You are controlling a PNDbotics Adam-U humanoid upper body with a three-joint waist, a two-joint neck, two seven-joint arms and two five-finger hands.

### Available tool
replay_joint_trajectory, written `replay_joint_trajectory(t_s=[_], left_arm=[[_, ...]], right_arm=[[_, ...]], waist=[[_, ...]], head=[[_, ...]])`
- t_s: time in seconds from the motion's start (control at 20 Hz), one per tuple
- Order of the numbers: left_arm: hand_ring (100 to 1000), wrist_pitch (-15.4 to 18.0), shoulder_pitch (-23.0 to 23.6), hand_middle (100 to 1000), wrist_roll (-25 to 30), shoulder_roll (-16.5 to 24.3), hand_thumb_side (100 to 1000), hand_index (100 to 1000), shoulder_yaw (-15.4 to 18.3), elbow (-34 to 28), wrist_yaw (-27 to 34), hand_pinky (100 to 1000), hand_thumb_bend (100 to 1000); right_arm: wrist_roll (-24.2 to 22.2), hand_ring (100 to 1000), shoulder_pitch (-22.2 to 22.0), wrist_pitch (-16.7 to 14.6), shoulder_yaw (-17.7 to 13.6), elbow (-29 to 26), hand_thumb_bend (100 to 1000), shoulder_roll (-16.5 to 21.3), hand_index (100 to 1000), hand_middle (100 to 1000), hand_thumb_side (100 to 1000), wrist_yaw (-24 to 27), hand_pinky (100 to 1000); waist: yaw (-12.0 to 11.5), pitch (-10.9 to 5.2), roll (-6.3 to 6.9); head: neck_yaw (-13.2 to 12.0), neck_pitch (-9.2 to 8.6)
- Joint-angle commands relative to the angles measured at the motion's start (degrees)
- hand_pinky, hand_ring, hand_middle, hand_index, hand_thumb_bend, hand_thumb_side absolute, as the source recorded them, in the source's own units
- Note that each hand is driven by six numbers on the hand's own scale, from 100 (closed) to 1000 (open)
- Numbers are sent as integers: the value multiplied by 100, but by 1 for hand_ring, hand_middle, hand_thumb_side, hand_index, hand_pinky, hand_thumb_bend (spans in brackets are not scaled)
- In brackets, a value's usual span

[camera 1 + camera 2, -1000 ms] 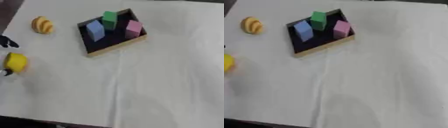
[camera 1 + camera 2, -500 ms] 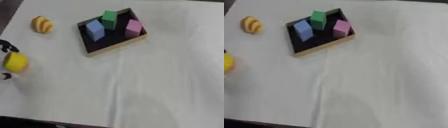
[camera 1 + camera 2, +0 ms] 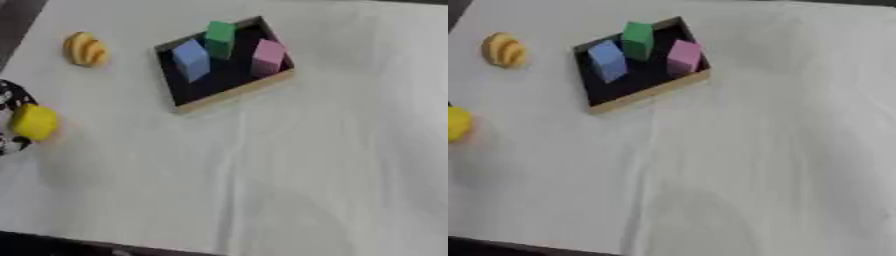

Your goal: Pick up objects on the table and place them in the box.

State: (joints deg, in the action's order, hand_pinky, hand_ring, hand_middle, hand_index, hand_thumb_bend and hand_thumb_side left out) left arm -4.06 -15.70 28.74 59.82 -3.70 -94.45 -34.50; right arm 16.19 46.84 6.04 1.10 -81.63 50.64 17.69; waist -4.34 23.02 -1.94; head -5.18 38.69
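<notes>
A black box with a wooden rim (image 3: 236, 94) stands at the back of the white table. In it stand a blue block (image 3: 191, 59), a green block (image 3: 219, 36) and a pink block (image 3: 267, 56). At the far left edge my left hand (image 3: 10, 96) shows only as dark fingers above and below a yellow object (image 3: 33, 122), curled round it. An orange-yellow ribbed object (image 3: 86, 49) lies at the back left, apart from the hand. My right hand shows in no view.
A white cloth (image 3: 289, 175) covers the table, with creases running down its middle. The table's front edge (image 3: 105, 245) runs along the bottom left, dark beyond it.
The upper finger of my left hand has come down a little closer to the yellow object. The box and the blocks have not moved.
</notes>
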Motion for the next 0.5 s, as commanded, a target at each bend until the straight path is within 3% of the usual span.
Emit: replay_joint_trajectory(t_s=[0.05,0.15,0.2,0.5], left_arm=[[704,-16,-70,659,-142,137,100,705,33,-99,61,713,176],[704,-22,-69,659,-166,138,100,705,26,-101,69,713,176],[624,-11,-110,584,-201,135,100,596,60,-151,53,649,119],[602,3,-469,555,-652,71,100,576,82,-876,116,632,100]], right_arm=[[22,884,56,-9,-84,-23,100,147,842,873,642,13,938],[23,884,56,-10,-84,-22,100,146,842,873,642,14,938],[22,884,55,-11,-85,-21,100,149,842,873,640,17,938],[-1,884,75,-25,-80,-23,100,168,842,872,636,42,939]], waist=[[-6,-37,-12],[-7,-37,-11],[-11,-49,-9],[-27,-98,0]], head=[[-3,-54],[-3,-53],[7,-46],[167,3]])
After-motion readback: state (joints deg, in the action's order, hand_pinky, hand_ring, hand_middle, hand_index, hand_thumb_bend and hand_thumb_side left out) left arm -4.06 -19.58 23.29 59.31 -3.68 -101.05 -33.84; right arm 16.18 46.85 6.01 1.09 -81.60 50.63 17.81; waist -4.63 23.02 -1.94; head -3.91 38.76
